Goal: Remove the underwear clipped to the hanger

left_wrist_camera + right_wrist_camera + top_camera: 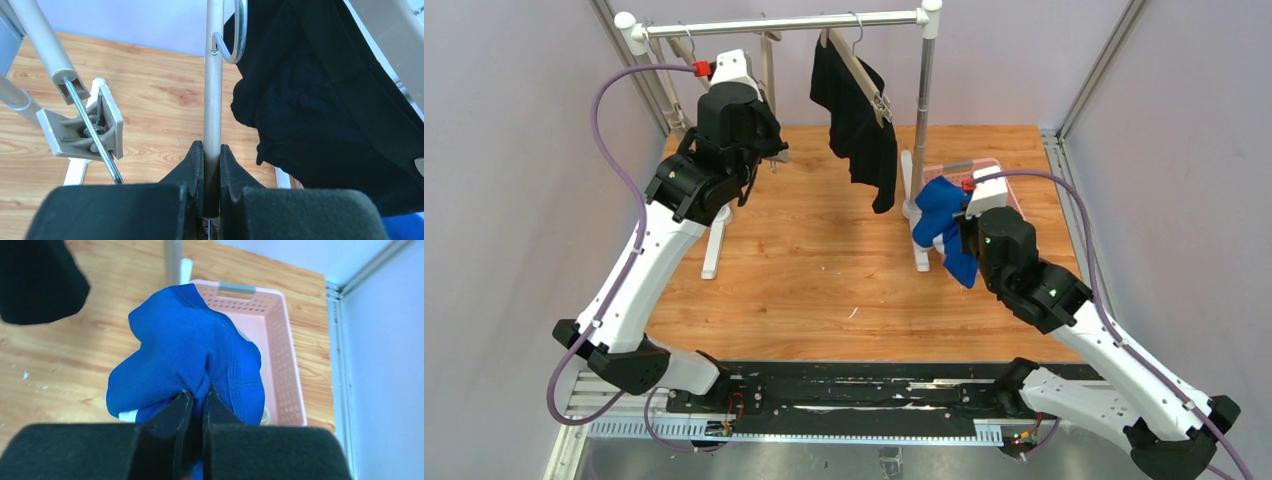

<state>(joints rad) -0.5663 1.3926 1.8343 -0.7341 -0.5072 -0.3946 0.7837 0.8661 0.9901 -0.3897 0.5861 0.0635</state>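
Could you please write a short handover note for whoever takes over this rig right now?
Left gripper: shut on a bare hanger bar, beside the black briefs.
Right gripper: shut on the blue briefs, held over the pink basket.
Black briefs: hanging from the rightmost hanger.
Done: blue briefs are off their hanger.
Left: drop the blue pair into the basket, then unclip the black pair. The grey pair is not clearly in view.

Robotics lab cell: aluminium framing (1099, 70), plain panel walls (514, 150), wooden tabletop (824, 280)
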